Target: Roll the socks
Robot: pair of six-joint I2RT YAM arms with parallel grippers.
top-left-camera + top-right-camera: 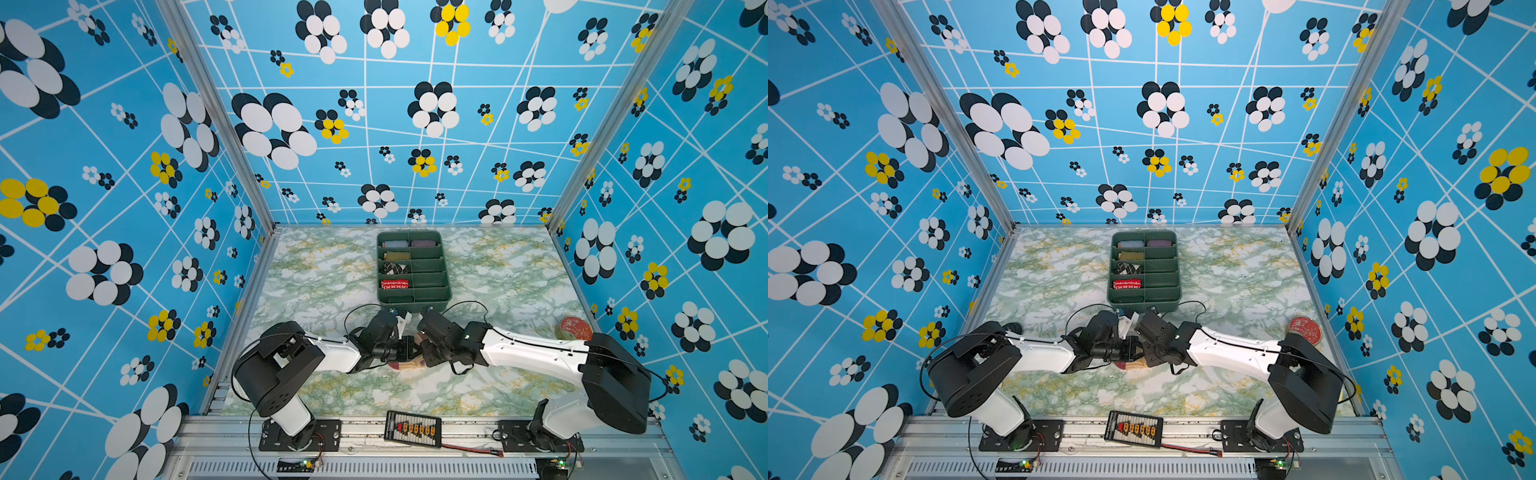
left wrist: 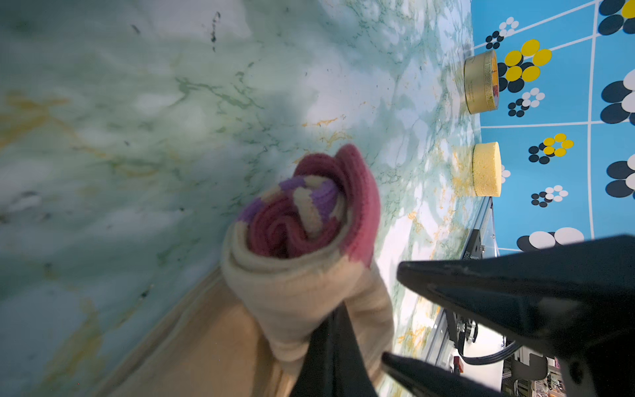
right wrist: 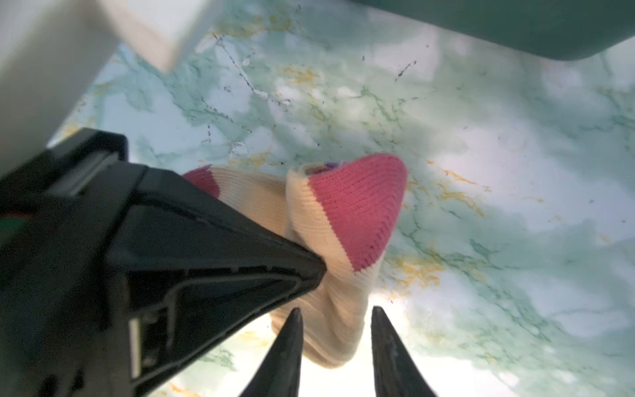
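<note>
Midway between the table's (image 1: 374,395) left and right edges, nearer its front edge than the green tray (image 1: 436,304) at the rear centre, the socks (image 1: 406,366) sit only partly rolled under the two meeting grippers. Here the left gripper (image 1: 408,351) is clamped on the roll's cream body, most likely to keep the coil from springing loose. The right gripper (image 3: 335,312) has its jaws parted a moderate way on either side of the cream end, one finger (image 3: 292,337) brushing the fabric and a gap at the other. It pins nothing and looks free to take a new hold or tuck the outer layer. Whether the roll rests on the table or hangs just above it cannot be told. Its long axis seems roughly level and runs along the front edge, though the grippers hide most of it in both top views. The dark red patch points toward the left edge, and the coiled end with purple stripes faces the left wrist camera.
</note>
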